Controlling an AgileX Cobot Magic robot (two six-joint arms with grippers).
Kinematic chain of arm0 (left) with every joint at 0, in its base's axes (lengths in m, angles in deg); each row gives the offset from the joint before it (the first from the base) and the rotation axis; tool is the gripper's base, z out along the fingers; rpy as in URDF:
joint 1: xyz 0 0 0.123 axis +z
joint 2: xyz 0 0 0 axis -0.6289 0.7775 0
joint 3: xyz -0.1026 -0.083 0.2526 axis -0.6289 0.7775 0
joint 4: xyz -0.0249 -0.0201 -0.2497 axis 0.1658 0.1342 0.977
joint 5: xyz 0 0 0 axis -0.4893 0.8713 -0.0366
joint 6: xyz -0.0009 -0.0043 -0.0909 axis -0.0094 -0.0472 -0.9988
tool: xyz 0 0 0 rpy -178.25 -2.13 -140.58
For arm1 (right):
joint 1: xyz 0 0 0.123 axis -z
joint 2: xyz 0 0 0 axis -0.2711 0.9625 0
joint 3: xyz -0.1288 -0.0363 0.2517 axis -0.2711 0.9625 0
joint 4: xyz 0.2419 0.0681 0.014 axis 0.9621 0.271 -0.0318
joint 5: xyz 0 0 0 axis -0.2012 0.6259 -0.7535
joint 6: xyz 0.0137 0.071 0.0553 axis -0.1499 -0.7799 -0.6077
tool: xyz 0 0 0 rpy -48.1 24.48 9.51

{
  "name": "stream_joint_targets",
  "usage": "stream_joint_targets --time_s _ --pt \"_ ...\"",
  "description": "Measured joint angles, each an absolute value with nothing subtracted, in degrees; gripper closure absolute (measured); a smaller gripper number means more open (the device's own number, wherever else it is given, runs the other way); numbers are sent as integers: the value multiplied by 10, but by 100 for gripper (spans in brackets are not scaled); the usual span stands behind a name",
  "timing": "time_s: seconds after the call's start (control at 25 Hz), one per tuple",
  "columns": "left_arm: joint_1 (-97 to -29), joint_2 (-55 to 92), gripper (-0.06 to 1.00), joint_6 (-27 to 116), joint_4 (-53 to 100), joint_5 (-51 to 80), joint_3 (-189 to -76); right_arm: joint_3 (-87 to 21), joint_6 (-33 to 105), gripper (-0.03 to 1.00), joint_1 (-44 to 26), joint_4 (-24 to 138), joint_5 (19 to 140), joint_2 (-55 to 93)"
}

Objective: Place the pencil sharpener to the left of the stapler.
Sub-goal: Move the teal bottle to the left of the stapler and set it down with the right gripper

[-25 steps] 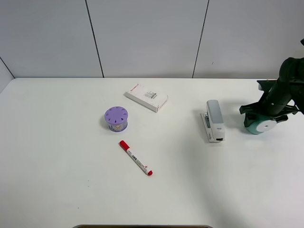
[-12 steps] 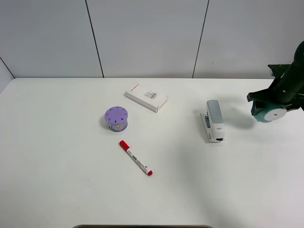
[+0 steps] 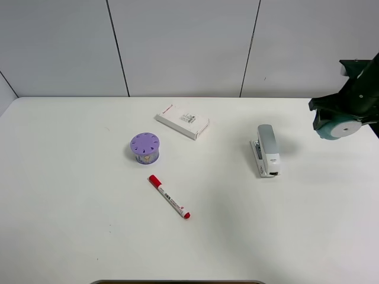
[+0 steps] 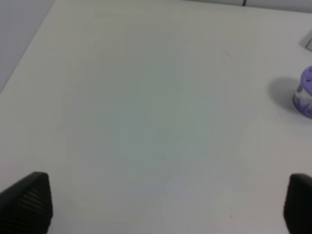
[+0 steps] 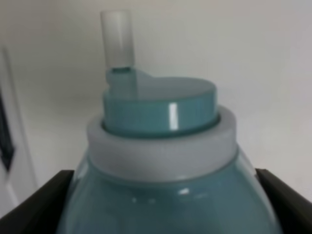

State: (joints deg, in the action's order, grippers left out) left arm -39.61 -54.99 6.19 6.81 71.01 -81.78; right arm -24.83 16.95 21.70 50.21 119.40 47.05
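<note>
Pencil sharpener (image 3: 341,128), teal with white round face, hangs clamped in right hand (image 3: 342,116).

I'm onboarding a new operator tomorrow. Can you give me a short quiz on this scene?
1. True or false: the left pincer holds the pencil sharpener.
2. In the exterior high view, on which side of the stapler is the pencil sharpener? A) left B) right C) on top of it
3. How many things lie on the table to the left of the stapler in that view?
Key: 1 false: the right pincer holds it, and the left pincer is open and empty. 2 B. 3 three: the white box, the purple cylinder and the red marker.
</note>
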Motion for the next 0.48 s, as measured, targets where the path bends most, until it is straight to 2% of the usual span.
stream_joint_targets --time_s 0.48 --pt "-396 -550 -1 62 68 710 -818 -347 71 29 73 506 1238 470"
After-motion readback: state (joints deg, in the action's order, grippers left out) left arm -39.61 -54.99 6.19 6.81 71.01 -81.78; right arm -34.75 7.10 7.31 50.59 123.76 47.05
